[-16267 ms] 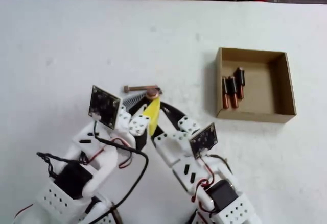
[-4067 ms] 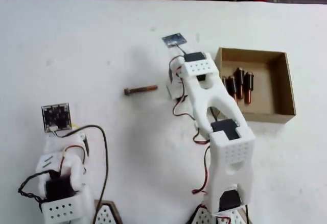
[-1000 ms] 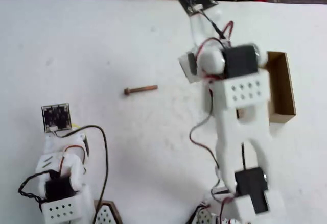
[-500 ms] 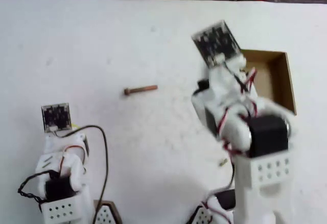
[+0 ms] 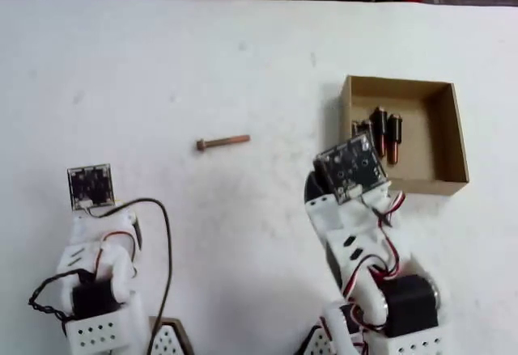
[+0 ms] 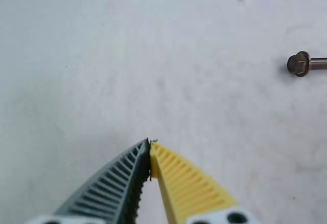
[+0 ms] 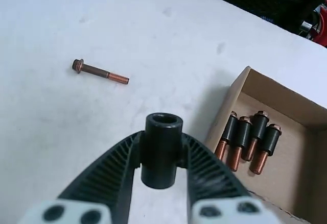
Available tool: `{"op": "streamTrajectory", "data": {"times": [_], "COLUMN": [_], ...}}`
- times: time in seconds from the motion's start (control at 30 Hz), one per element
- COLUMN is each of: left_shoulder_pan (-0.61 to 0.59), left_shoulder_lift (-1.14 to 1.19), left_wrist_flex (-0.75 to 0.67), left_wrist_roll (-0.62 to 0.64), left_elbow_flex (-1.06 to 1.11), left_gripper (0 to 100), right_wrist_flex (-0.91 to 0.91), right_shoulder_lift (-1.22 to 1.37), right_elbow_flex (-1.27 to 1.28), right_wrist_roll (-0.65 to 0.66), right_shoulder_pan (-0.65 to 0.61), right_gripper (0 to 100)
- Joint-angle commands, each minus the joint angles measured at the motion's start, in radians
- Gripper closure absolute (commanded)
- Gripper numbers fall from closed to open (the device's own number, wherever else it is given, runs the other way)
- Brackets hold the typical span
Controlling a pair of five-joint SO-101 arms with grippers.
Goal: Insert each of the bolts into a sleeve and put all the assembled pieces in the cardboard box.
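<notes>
A loose copper bolt (image 5: 222,141) lies on the white table left of the cardboard box (image 5: 450,141); the same bolt (image 7: 99,72) lies bare in the right wrist view, and its head (image 6: 299,64) shows in the left wrist view. My right gripper (image 7: 161,155) is shut on a black sleeve (image 7: 162,148), held upright with its bore open, just left of the box (image 7: 301,180). Several assembled bolt-and-sleeve pieces (image 7: 249,141) lie inside the box. My left gripper (image 6: 149,147) is shut with nothing in it, low at the near left of the table.
The left arm (image 5: 95,274) sits folded at the front left, the right arm (image 5: 368,266) at the front right beside the box. Bare white table (image 5: 162,56) stretches behind the loose bolt.
The right arm has swung back from far over the table's rear to the near side of the box, and holds a black sleeve. The left arm and the bolt have stayed put.
</notes>
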Motion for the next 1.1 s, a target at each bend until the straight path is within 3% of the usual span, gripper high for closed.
{"op": "streamTrajectory", "data": {"times": [0.0, 0.47, 0.67, 1.07], "left_shoulder_pan": [0.022, 0.022, 0.088, 0.131], "left_shoulder_lift": [-0.008, -0.008, -0.008, -0.008], "left_wrist_flex": [0.002, 0.012, 0.161, 0.207], "left_wrist_roll": [-0.008, -0.008, -0.044, -0.072], "left_elbow_flex": [-0.002, -0.014, -0.126, -0.305], "left_gripper": [98, 98, 98, 98], "right_wrist_flex": [-0.051, -0.344, -0.349, -0.355], "right_shoulder_lift": [-0.064, -0.213, -0.294, -0.412], "right_elbow_flex": [0.052, 0.411, 0.439, 0.577], "right_wrist_roll": [0.003, -0.043, -0.097, -0.103], "right_shoulder_pan": [0.012, 0.012, 0.012, 0.013], "right_gripper": [98.1, 98.1, 98.1, 98.1]}}
